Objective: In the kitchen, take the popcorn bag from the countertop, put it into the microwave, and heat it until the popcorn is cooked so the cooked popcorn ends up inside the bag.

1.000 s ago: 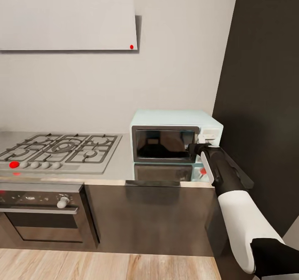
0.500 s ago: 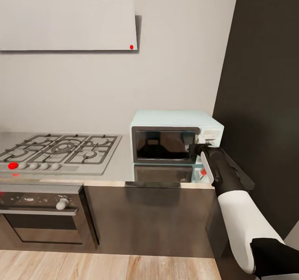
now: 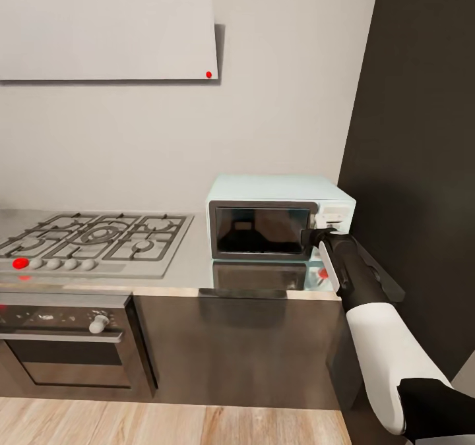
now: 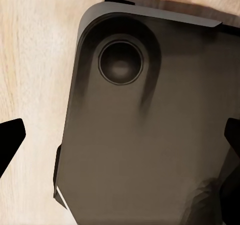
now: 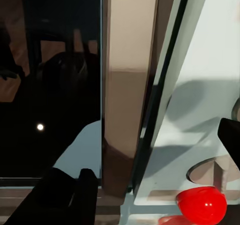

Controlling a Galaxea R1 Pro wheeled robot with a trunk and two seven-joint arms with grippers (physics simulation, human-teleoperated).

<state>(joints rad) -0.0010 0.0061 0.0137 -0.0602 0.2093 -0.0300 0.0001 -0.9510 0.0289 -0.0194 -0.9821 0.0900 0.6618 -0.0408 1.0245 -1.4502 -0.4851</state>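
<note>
The pale mint-blue microwave stands on the grey countertop against the wall, its dark glass door looking closed. My right gripper is at the door's right edge, by the white control panel. In the right wrist view its fingers stand apart, open, on either side of the door's vertical handle bar, with a red knob close by. My left gripper is open, hanging over the robot's dark base and the wooden floor. The popcorn bag is out of view.
A gas hob with grey grates lies left of the microwave, above a built-in dark oven. A white hood hangs on the wall. A tall dark cabinet rises right beside the microwave.
The view has barely changed. My right gripper has crept slightly towards the microwave's door edge; nothing else has moved.
</note>
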